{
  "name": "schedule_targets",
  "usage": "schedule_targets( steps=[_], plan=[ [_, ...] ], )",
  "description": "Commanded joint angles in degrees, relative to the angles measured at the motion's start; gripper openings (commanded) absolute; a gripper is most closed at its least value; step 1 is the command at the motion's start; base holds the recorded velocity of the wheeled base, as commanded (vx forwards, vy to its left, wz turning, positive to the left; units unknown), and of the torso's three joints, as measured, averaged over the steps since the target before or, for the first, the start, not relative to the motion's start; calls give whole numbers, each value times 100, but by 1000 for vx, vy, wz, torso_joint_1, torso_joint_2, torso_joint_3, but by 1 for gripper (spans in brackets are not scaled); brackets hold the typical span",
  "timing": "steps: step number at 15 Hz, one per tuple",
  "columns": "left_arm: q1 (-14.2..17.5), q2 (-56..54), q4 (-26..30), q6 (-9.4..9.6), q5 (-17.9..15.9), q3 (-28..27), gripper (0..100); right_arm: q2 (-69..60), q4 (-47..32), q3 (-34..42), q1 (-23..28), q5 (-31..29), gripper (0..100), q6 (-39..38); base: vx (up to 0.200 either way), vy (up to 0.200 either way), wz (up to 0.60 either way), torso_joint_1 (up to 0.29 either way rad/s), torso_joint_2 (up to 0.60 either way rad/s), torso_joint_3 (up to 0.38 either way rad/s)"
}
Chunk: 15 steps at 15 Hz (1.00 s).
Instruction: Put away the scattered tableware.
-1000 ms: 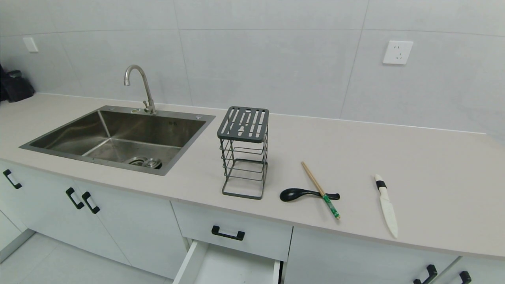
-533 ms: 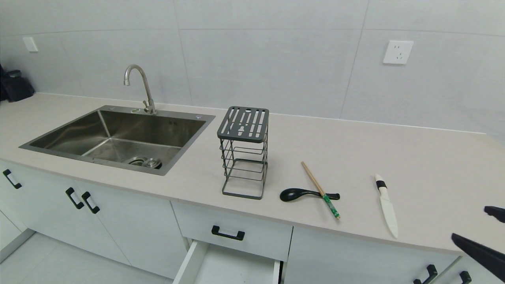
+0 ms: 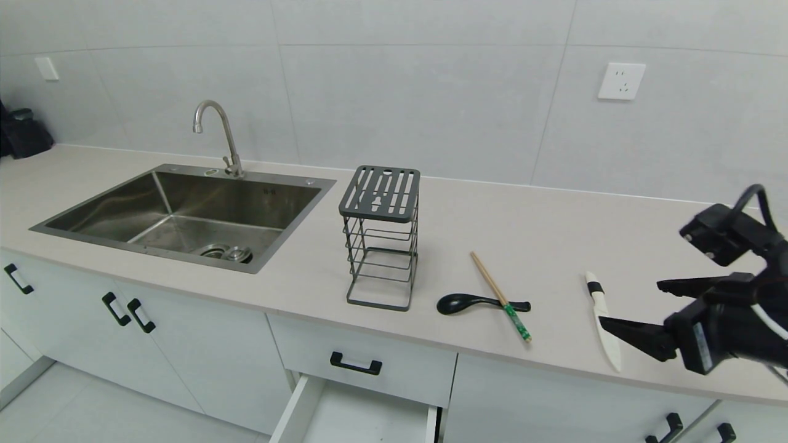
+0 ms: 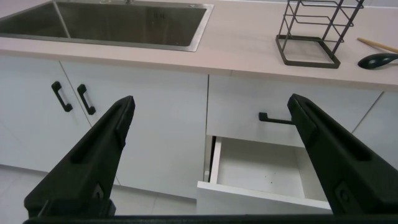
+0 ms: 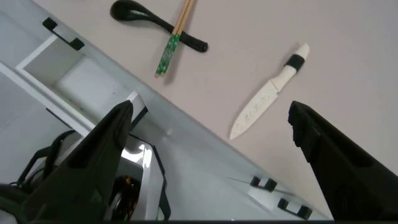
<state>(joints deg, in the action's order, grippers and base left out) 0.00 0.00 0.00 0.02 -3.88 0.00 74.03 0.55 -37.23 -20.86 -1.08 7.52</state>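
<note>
**Table front: right tool poised by the knife, nothing gripped**

Nearest me, below the table's front edge, one drawer stands pulled open with nothing visible in it. My left tool is held higher than the table top, fingers spread wide, nothing between them.

On the table, close to the front edge and toward my right, lies the white knife, its black-banded handle pointing to the wall and its blade toward me. My right tool hovers just beside it, fingers spread and empty. In the head view one fingertip overlaps the blade, but the right wrist view shows the knife lying free below, so I judge there is no contact.

Further left are the black spoon and the chopsticks, which lie crossed over the spoon's handle. Beyond them stands the upright wire rack with its slotted top, nothing in it. The sink and faucet are well apart on the far left, and a wall socket sits on the tiles behind.

I take this as the approach to the first pickup, with all three pieces yet to be put away. Next I would centre the right tool over the knife's handle, turn the fingers square across it, lower and pinch. The knife lies flat, so the fingers must reach right down to the surface.
</note>
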Motion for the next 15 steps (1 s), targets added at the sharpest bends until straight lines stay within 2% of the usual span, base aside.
schedule_targets(
  steps=[1,5,7,12,15],
  plan=[
    [0,9,0,6,1,0,100,516,209,207,-217,-32,100,4,0,0,0,0,0,0],
    [0,9,0,-2,1,0,100,542,358,568,-243,-23,100,100,0,0,0,0,0,0],
    [0,9,0,6,1,0,100,858,710,427,-243,-15,100,171,0,0,0,0,0,0],
    [0,9,0,-2,1,0,100,1588,754,-373,-261,12,100,162,0,0,0,0,0,0],
    [0,9,0,-2,1,0,100,1992,921,-566,-674,-15,100,-269,0,0,0,0,0,0]
  ],
)
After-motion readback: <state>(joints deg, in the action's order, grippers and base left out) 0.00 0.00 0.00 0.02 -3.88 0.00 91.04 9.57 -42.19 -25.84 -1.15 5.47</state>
